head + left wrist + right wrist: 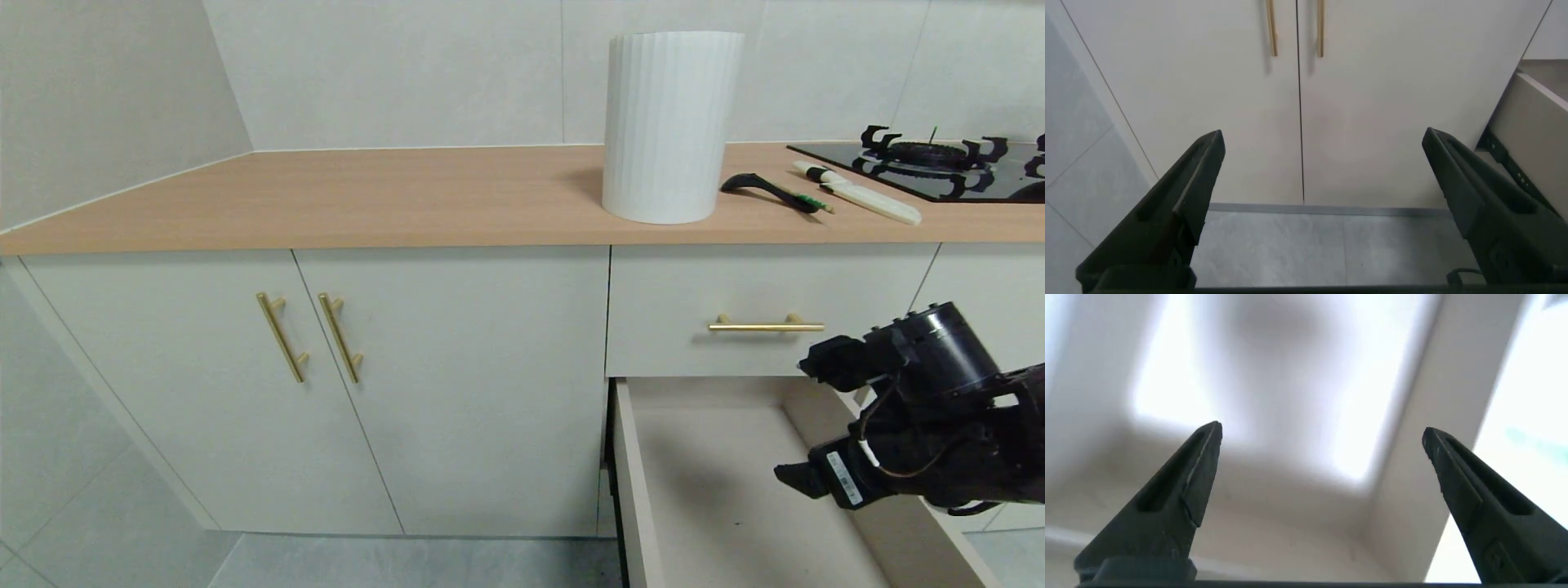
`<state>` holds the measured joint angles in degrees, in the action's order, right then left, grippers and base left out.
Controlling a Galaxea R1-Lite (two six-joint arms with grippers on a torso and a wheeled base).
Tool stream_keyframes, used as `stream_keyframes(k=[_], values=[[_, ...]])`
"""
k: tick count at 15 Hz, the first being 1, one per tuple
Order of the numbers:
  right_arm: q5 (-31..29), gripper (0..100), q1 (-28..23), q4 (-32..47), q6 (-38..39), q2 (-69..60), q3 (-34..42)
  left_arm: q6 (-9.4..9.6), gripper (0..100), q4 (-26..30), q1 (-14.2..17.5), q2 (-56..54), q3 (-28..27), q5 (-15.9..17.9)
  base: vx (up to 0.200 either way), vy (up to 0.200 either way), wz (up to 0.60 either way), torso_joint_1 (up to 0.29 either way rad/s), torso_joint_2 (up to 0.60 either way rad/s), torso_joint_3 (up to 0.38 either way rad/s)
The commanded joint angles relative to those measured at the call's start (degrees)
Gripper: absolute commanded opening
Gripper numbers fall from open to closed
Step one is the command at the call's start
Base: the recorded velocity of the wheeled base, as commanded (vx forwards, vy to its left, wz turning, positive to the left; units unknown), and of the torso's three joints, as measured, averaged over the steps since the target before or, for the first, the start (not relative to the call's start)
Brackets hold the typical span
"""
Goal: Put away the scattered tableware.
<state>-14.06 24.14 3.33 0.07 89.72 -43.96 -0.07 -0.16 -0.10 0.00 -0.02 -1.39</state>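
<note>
Jaws spread — right gripper [796, 418] over right wall of drawer [633, 490].

A tall container [669, 126] stood on the countertop [367, 196], toward the right. Just right of it lay a small utensil [771, 192], then a knife [857, 193], then the hob [939, 163] at the far right. Below, two cabinet doors [326, 392] were on the left, a closed drawer [767, 302] on the right, and an open drawer [633, 482] under it. The right gripper [792, 420] hung above the open drawer.
</note>
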Motion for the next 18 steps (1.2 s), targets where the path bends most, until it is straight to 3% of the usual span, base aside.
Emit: stream_keyframes(k=[1, 4, 12, 18], values=[[0.17, 100, -1.46, -2.27, 0.10, -5.17, 0.54, -0.01, 100, -0.02, 0.01, 0.09, 0.02, -0.02, 0.000, 0.000, 0.00, 0.000, 0.00, 0.000], [1.05, 100, -3.22, -7.90, 0.01, -5.00, 1.24, -0.01, 100, -0.02, 0.01, 0.09, 0.02, -0.02, 0.000, 0.000, 0.00, 0.000, 0.00, 0.000], [0.96, 100, -3.22, -13.87, 0.10, -6.05, 2.04, -0.01, 100, -0.02, 0.01, 0.09, 0.02, -0.02, 0.000, 0.000, 0.00, 0.000, 0.00, 0.000], [0.96, 100, -3.22, -16.78, -0.16, -7.37, 3.18, -0.01, 100, -0.02, 0.01, 0.09, 0.02, -0.02, 0.000, 0.000, 0.00, 0.093, -0.32, -0.254]])
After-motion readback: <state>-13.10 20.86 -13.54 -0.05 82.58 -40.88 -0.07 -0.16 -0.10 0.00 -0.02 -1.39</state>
